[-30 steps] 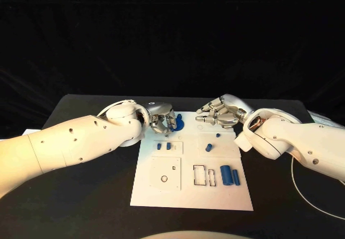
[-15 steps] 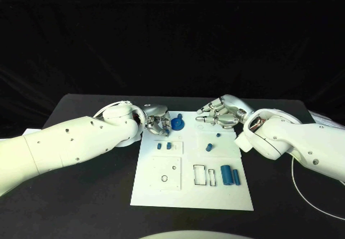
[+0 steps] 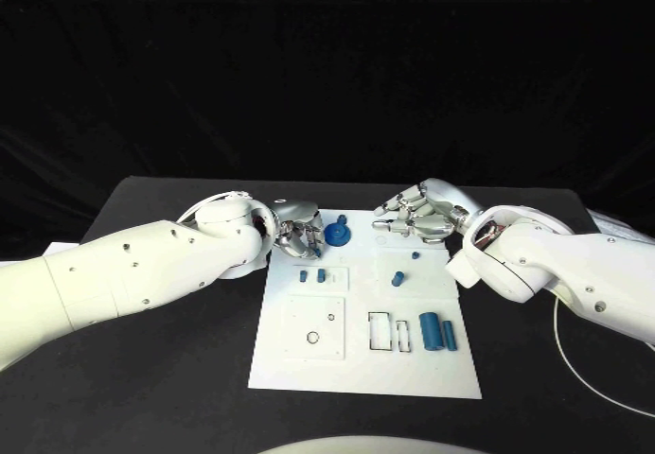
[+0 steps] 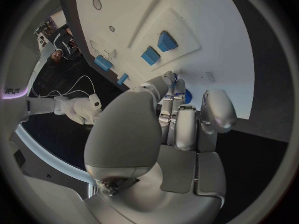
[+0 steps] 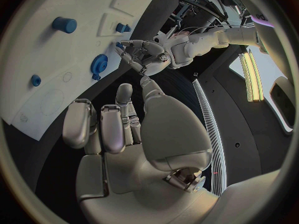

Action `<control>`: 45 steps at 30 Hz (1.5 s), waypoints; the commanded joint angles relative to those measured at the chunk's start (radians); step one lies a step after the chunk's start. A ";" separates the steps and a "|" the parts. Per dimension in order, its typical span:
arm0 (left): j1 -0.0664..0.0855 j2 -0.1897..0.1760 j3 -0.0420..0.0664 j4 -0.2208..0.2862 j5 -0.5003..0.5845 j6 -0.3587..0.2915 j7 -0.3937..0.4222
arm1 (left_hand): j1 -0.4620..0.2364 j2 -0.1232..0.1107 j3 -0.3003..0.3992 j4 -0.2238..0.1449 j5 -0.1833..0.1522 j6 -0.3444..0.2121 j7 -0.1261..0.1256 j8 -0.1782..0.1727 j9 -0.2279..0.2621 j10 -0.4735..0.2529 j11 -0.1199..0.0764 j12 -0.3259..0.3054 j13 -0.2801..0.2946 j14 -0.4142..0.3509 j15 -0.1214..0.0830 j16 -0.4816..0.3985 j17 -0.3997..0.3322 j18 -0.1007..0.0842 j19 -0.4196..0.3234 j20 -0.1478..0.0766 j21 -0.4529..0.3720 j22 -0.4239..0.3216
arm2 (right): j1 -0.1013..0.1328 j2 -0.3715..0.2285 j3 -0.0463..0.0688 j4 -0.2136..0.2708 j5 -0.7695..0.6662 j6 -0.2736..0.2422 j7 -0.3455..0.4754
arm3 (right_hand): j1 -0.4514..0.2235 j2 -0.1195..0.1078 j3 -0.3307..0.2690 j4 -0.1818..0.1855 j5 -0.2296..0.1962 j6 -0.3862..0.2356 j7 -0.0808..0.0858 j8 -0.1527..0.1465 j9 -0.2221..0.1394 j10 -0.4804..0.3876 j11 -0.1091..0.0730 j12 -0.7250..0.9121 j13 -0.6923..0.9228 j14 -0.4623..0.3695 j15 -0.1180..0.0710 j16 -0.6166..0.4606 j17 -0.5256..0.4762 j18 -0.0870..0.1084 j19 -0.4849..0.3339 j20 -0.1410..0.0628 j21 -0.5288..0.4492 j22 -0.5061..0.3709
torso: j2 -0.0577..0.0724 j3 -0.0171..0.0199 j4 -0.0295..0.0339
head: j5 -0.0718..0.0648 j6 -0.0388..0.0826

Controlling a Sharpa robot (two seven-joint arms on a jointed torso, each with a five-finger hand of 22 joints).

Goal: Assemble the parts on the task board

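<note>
The white task board (image 3: 342,364) lies in the middle of the black table. A blue gear (image 3: 339,231) sits near its far edge. My left hand (image 3: 298,233) hovers just left of the gear with its fingers closed on a small blue part; whether a fingertip touches the gear I cannot tell. In the right wrist view the gear (image 5: 98,63) lies flat on the board beside that left hand (image 5: 142,54). My right hand (image 3: 420,217) hangs over the board's far right corner, its fingers curled in on nothing. Two small blue parts (image 3: 311,276) and a blue peg (image 3: 398,279) stand mid-board.
Two long blue blocks (image 3: 437,332) lie at the board's right side next to two narrow slots (image 3: 388,333). A small blue stud (image 3: 414,255) stands near the right arm. A white cable (image 3: 567,355) runs over the table at the right.
My left hand has drawn back to the left off the blue gear, which now shows uncovered on the board. The right hand has stayed where it was.
</note>
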 commanded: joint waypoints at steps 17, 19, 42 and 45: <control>-0.013 0.017 -0.002 -0.026 -0.001 0.033 -0.020 | -0.014 -0.003 0.007 -0.003 0.005 0.005 0.005 -0.004 0.001 0.009 0.001 -0.006 0.002 0.024 0.001 0.001 -0.004 -0.008 0.000 0.002 0.006 0.002 | -0.001 -0.001 0.000 0.000 0.002 0.023 0.014 | 0.003 0.013 -0.007 0.002 0.004 0.008 -0.001 0.004 0.000 -0.006 -0.001 -0.001 -0.002 0.041 -0.001 -0.005 -0.001 0.008 -0.005 -0.001 -0.006 -0.001 | 0.000 0.0000 0.0000 | -0.001 -0.006; -0.014 0.016 -0.002 -0.026 -0.001 0.035 -0.021 | -0.015 -0.003 0.007 -0.004 0.005 0.005 0.005 -0.005 0.001 0.009 0.001 -0.007 0.002 0.024 0.001 0.001 -0.005 -0.008 0.000 0.002 0.005 0.002 | -0.001 -0.001 0.000 0.000 0.002 0.024 0.014 | 0.003 0.013 -0.007 0.002 0.004 0.008 -0.001 0.004 0.000 -0.006 -0.001 -0.001 -0.002 0.041 -0.001 -0.005 -0.001 0.008 -0.005 -0.001 -0.006 -0.001 | -0.001 0.0001 0.0000 | 0.000 -0.007; -0.014 0.012 -0.002 -0.020 -0.001 0.059 -0.024 | -0.040 -0.016 0.015 -0.007 0.005 -0.009 0.007 -0.022 -0.004 -0.004 0.005 -0.029 0.001 0.020 0.004 -0.005 -0.020 -0.007 -0.004 0.004 -0.002 0.001 | -0.001 -0.001 0.000 0.000 0.003 0.026 0.016 | 0.004 0.013 -0.007 0.002 0.004 0.008 -0.001 0.004 0.000 -0.006 -0.001 -0.002 -0.002 0.041 -0.001 -0.005 -0.001 0.009 -0.006 -0.001 -0.007 -0.001 | -0.001 0.0002 -0.0008 | 0.000 -0.010; -0.014 0.012 -0.002 -0.020 0.001 0.055 -0.027 | -0.057 -0.029 0.023 -0.005 0.006 -0.068 0.015 -0.062 -0.019 -0.031 0.015 -0.054 -0.007 0.018 0.013 -0.009 -0.028 -0.008 -0.006 0.010 -0.003 0.002 | -0.001 -0.002 0.000 -0.001 0.003 0.025 0.016 | 0.004 0.014 -0.007 0.002 0.004 0.008 -0.001 0.004 0.000 -0.007 -0.001 -0.003 -0.004 0.040 -0.001 -0.006 -0.003 0.009 -0.007 -0.001 -0.008 -0.003 | -0.001 0.0005 -0.0005 | 0.000 -0.009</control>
